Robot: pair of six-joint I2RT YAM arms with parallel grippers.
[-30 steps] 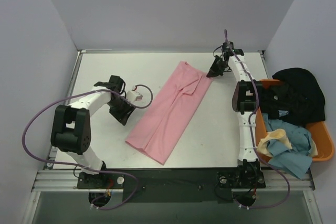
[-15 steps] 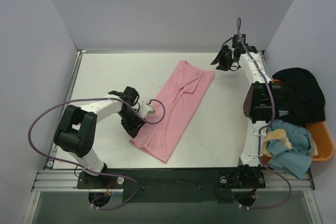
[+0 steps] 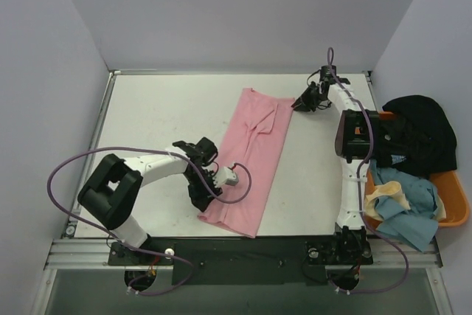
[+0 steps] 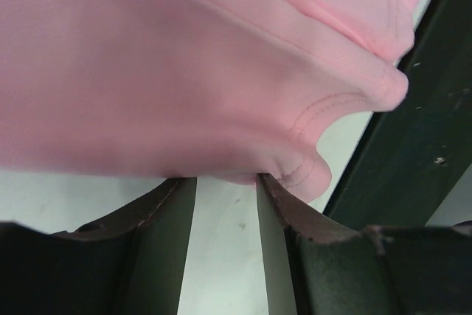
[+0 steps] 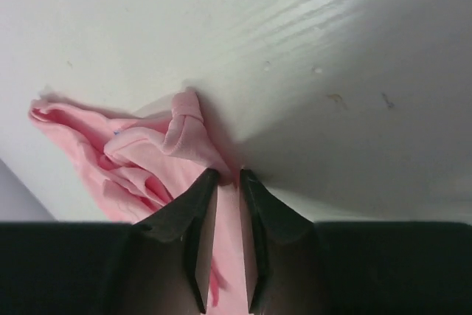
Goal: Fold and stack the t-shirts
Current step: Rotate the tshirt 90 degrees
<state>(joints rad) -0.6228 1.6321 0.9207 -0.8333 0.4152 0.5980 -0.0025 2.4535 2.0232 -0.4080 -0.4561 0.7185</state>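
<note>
A large light pink t-shirt [image 3: 251, 153], folded into a long strip, lies slanted across the middle of the table. My left gripper [image 3: 200, 188] sits at the strip's near left edge. In the left wrist view its jaws [image 4: 225, 178] are open, bare table shows between them, and the shirt's hem [image 4: 184, 71] rests at the fingertips. My right gripper [image 3: 297, 104] is at the strip's far right corner. In the right wrist view its jaws [image 5: 228, 173] stand narrowly apart, and the bunched pink corner [image 5: 140, 153] lies under and between the tips. A black t-shirt [image 3: 417, 127] and a light blue one [image 3: 413, 215] lie at the right.
An orange tub [image 3: 453, 212] stands at the right edge of the table, holding the black and blue cloth and a cream piece [image 3: 387, 197]. The dark front rail [image 4: 413, 123] runs just past the shirt's near end. White walls close in the back and sides.
My left gripper has slid toward the near edge along the shirt, and the shirt's near end swung right. My right gripper let go of the far corner, lifted off, then returned to it.
</note>
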